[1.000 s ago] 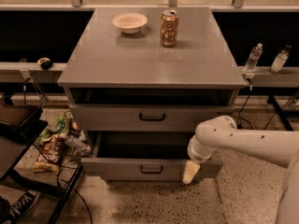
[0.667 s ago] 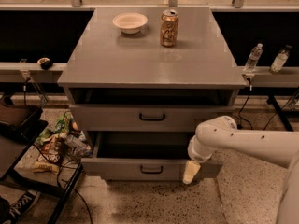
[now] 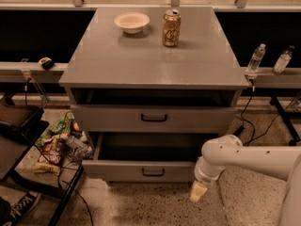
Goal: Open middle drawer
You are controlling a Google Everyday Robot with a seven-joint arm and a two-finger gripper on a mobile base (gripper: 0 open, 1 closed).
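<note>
The middle drawer (image 3: 122, 169) is pulled well out of the grey cabinet (image 3: 141, 65). Its flat grey front carries a small black loop handle (image 3: 153, 172), and its inside (image 3: 150, 147) lies in shadow. My gripper (image 3: 197, 191) hangs on the white arm (image 3: 244, 157) with its cream tip pointing down at the floor. It is just off the drawer's front right corner, lower than the drawer front and not touching it. It holds nothing that I can see.
Above is the wider drawer front with a longer handle (image 3: 154, 118). A bowl (image 3: 131, 21) and a can (image 3: 171, 28) stand on the cabinet top. Snack bags (image 3: 54, 145) and a cart (image 3: 19, 126) crowd the left. Bottles (image 3: 255, 58) stand on the right rail, with cables below.
My gripper has drawn back from the drawer's right front end, moving down and slightly right over the floor. The drawer has stayed open.
</note>
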